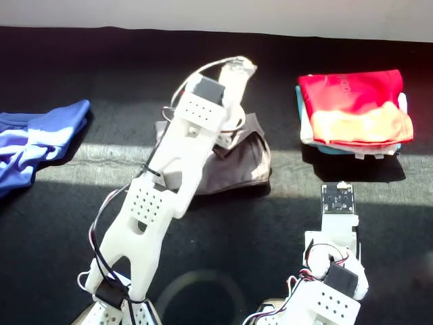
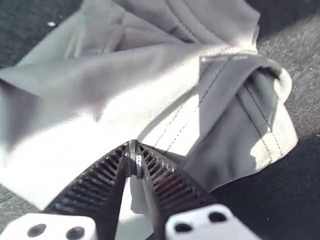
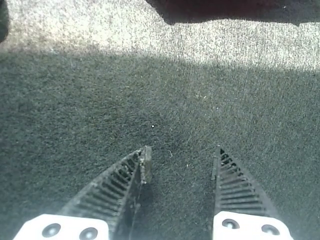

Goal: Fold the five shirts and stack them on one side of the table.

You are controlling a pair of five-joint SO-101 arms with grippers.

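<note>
Left gripper [image 2: 136, 159] pinching grey shirt [image 2: 150, 85], lying crosswise

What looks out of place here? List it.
The grey shirt lies crumpled mid-table, pinched in the left gripper; the blue shirt sprawls unfolded at the high view's left edge.

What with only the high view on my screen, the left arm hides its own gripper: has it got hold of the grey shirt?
Observer: Yes. In the left wrist view the left gripper is shut, its tips pinching a fold of the grey shirt.
Operator: And the other arm, open or shut?
Observer: Open. The right gripper hangs over the bare dark table cover, with nothing between its fingers.
</note>
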